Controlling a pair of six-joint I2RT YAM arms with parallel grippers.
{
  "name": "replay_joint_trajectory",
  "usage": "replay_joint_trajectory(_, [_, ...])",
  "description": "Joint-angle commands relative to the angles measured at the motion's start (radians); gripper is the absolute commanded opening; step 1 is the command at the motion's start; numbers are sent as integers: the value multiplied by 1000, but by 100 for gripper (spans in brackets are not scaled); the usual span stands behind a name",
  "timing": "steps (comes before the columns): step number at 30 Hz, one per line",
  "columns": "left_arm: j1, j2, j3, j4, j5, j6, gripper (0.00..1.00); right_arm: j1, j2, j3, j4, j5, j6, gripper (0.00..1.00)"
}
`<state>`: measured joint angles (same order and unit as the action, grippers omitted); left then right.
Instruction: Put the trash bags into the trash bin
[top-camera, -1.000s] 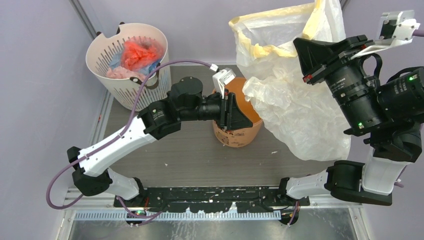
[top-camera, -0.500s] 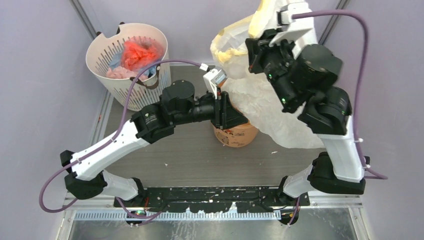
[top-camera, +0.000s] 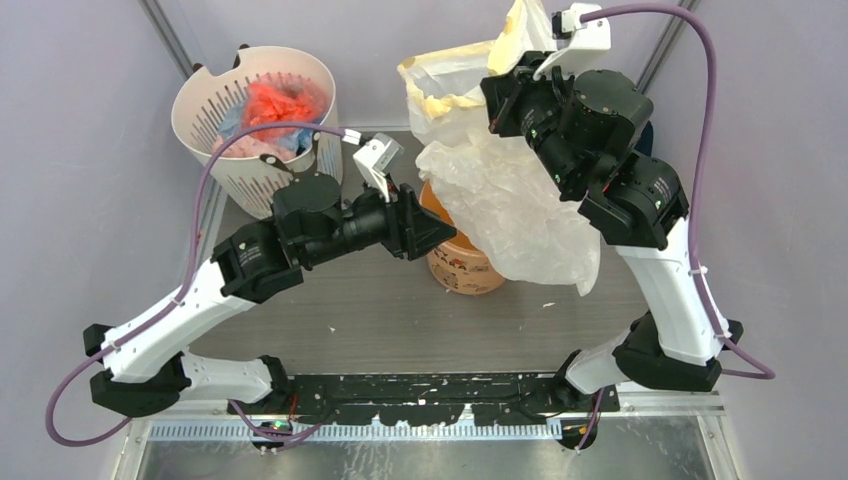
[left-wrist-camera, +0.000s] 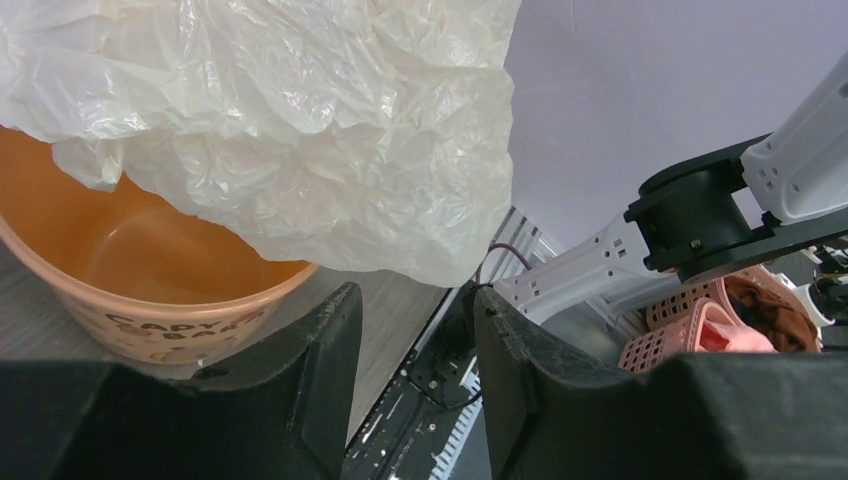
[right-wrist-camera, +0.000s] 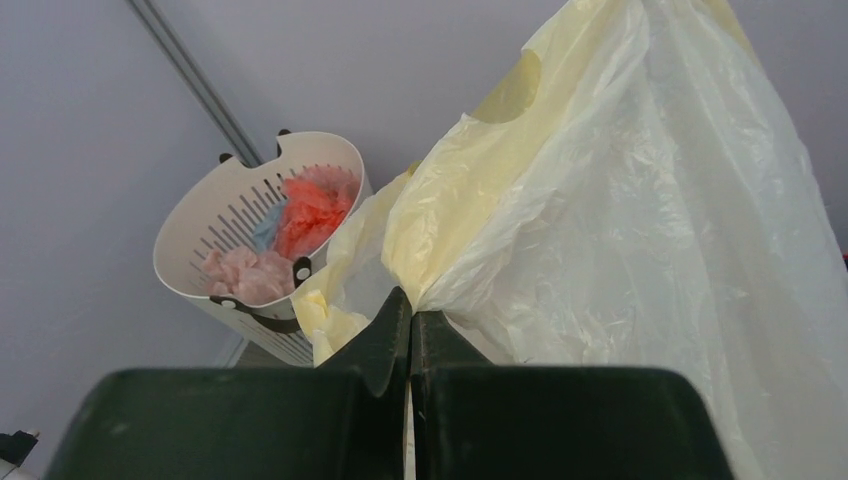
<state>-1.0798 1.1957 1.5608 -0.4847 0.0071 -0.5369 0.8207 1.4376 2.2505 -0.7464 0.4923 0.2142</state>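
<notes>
Swinging in from well to the right of the trash bin (top-camera: 465, 270), my right arm now stands behind and above it, where a second ago it hung far off that side. My right pincer (right-wrist-camera: 410, 312) is clenched, its fingers pressed together on a pale-yellow fold near the mouth of the trash bag (top-camera: 510, 210). The bag has come along with it. Earlier it drooped down to the right of the bin. Now its wrinkled body hangs over the bin's opening and spills past the right rim, with its lowest corner outside the bin. In the left wrist view the film floats above the orange interior and the bottom of the bin shows bare, so the bag is not inside. I cannot tell whether the film touches the rim. My left pincer (top-camera: 430, 228) sat over the bin's mouth a second ago. It has drawn back to just left of the rim, released, its fingers apart with nothing between them. The bin has not shifted on the worktop (top-camera: 380, 310). Counted: one bag, one bin, and one white basket (top-camera: 230, 170) behind and left of the bin. The basket holds three bundles (top-camera: 275, 105): red, pink and blue.
</notes>
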Motion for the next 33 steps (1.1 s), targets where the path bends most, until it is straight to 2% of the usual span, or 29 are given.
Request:
replay_joint_trajectory(1, [50, -44, -2, 5, -15, 7, 47, -8, 9, 90, 5, -32, 88, 1])
replay_joint_trajectory(6, [90, -40, -8, 4, 69, -40, 48, -9, 63, 206, -73, -63, 116, 1])
replay_joint_trajectory(11, [89, -17, -37, 53, 169, -127, 46, -11, 50, 183, -54, -65, 137, 1])
replay_joint_trajectory(15, [57, -36, -142, 206, 224, -167, 46, -17, 21, 158, -30, -74, 105, 1])
replay_joint_trajectory(20, [7, -34, -179, 295, 197, -157, 46, -36, 5, 208, -119, -82, 53, 1])
replay_joint_trajectory(24, [-12, -18, -124, 285, 122, -137, 46, -47, -20, 224, -184, -81, 32, 1])
replay_joint_trajectory(33, [-57, 123, 91, 147, 78, -86, 45, -52, -94, 153, -243, -119, -45, 1])
